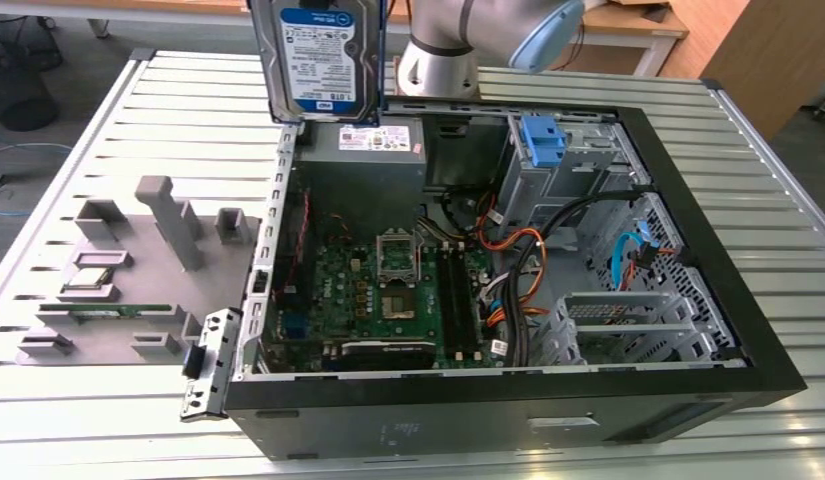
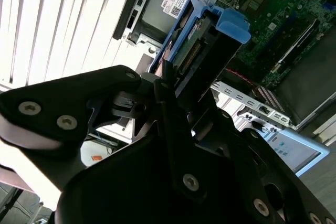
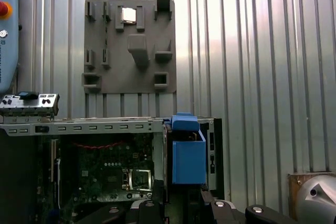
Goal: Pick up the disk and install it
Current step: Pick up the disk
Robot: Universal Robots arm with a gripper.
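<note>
Silver disk (image 1: 325,60) in its blue carrier hangs long-axis vertical over the case (image 1: 732,290) corner by the power supply (image 1: 365,140), gripper (image 2: 173,80) apparently clamped on its far end; blue bracket (image 1: 542,140) lies toward the exterior view's right.

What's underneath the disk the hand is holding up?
The disk, gripped by the hand, hangs over a corner of the open computer case. Beneath it are the grey power supply box and, further in, the green circuit board. The disk covers part of that box.
</note>
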